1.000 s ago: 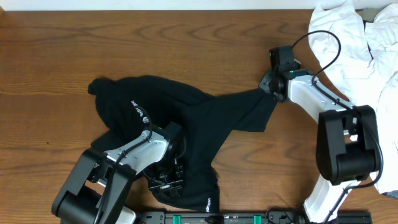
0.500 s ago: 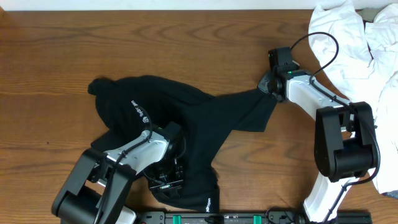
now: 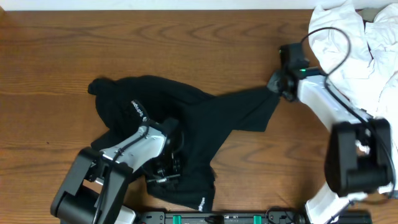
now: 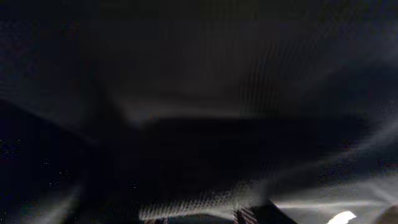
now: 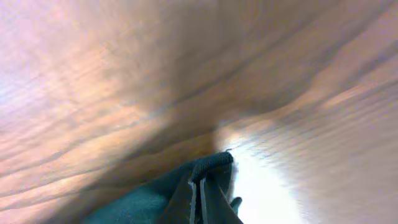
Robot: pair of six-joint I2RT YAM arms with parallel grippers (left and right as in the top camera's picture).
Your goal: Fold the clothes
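1. A brown wood-grain table (image 3: 62,50) fills the overhead view. A heap of crumpled white fabric garments (image 3: 348,37) sits at its far right corner, apart from the work.
2. The black soft fabric garment (image 3: 205,118) lies bunched at the left-centre of the table. One tapering flap is drawn out to the right.
3. The right gripper (image 3: 275,85) is closed tight on the tip of that flap. The right wrist view shows a fold of dark cloth nipped between its fingers just above the wood.
4. The left gripper (image 3: 166,163) is sunk in the near folds of the garment. Its wrist view shows only dark weave, so I cannot tell whether its jaws are apart or clamped on cloth.
5. The step in hand looks like spreading the garment flat before any fold. To do it well, the right arm should draw the flap low and level, to the right. The left end should act as an anchor, so the cloth tightens rather than slides.
6. The pull should ease off once the wrinkles flatten, because a thin pinch like this can slip.
7. The fabric is matte, limp knit that drapes in soft ridges. It bears a white logo print (image 3: 138,109) on the upper left and a small white tag (image 3: 201,201) at the near hem.
8. The tabletop is smooth and glossy, so the cloth will probably slide easily.
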